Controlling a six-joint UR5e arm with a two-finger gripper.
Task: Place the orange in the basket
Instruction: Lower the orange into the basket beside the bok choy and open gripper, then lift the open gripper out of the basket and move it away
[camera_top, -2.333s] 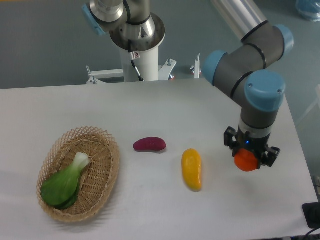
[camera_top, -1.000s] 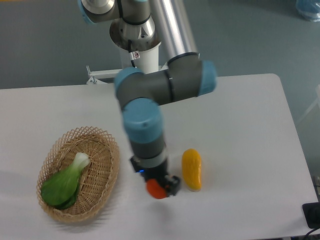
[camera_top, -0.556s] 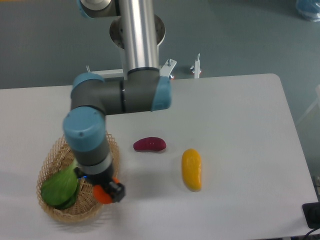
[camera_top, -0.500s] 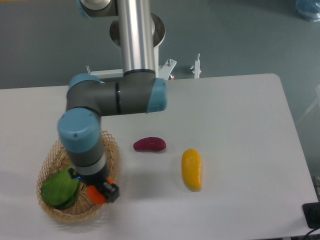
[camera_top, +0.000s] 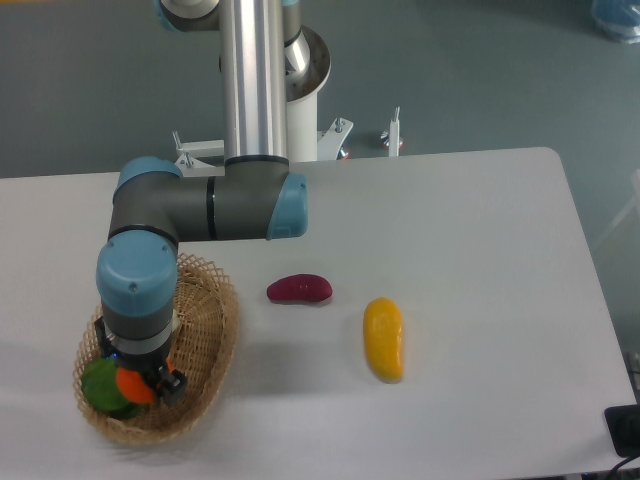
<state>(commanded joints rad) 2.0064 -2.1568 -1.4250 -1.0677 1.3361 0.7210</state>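
Note:
The orange (camera_top: 131, 384) is a small bright-orange ball in my gripper (camera_top: 138, 385), which is opening to let it go over the inside of the basket (camera_top: 214, 330). The basket is an oval tan wicker one at the table's front left. My arm's wrist stands upright over the basket and hides much of its middle. The orange sits just above or against the green vegetable (camera_top: 100, 387) in the basket; I cannot tell whether they touch.
A purple-red oblong vegetable (camera_top: 298, 289) lies right of the basket. A long yellow mango-like fruit (camera_top: 383, 338) lies further right. The robot's base column (camera_top: 255, 80) stands at the table's back edge.
My gripper has carried the orange from the right side of the table leftwards, past the yellow fruit, over the basket's rim and further into the basket.

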